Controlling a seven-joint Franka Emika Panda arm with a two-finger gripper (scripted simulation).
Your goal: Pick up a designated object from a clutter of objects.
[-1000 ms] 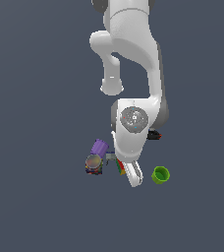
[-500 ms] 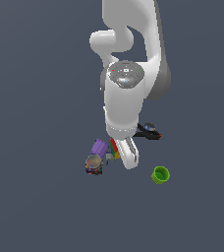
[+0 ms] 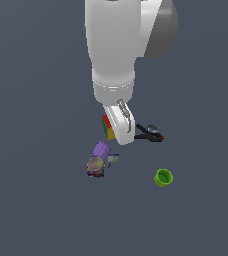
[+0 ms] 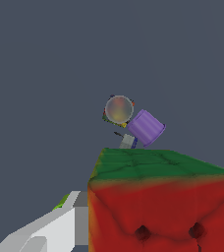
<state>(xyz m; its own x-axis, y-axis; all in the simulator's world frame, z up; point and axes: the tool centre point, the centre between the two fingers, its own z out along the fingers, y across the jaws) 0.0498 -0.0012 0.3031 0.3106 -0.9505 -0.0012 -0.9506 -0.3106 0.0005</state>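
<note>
Since half a second ago the arm has risen toward the camera, its pincer (image 3: 117,131) clamped on the cube (image 3: 107,127); no writing is legible.

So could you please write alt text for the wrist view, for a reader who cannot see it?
A cube with a red face and a green face fills the foreground, with one white finger of the pincer against its side. Beyond it, on a plain dark grey floor, lie a purple cylinder, a round multicoloured can and a small grey piece, close together.
</note>
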